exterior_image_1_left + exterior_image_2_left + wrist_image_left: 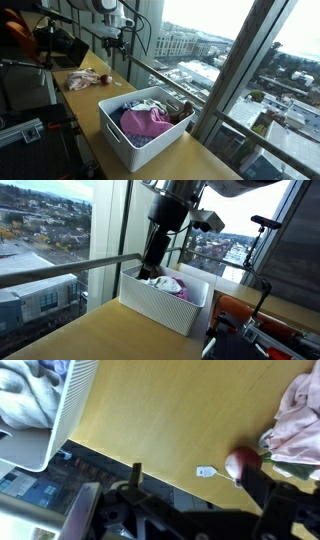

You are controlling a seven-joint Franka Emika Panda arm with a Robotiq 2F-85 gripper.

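**Crumpled pale pink cloth** lying loose on the wooden counter. It is left of centre in an exterior view and at the upper right edge of the wrist view. Nothing grips it, so it keeps its slumped, unfolded shape.

A small round red object sits beside the cloth. A small white tag lies just beside it on bare wood.

The gripper hangs above the counter near the top of the frame, over the stretch between cloth and bin. In the wrist view its 2 dark fingers stand spread along the lower edge with nothing between them. The finger at lower right is near the red object.

A white rectangular plastic bin stands at centre frame, well apart from the cloth. Its walls hold a heap of garments, with a magenta one uppermost. The bin's wall also appears at the upper left of the wrist view and low in both exterior views.
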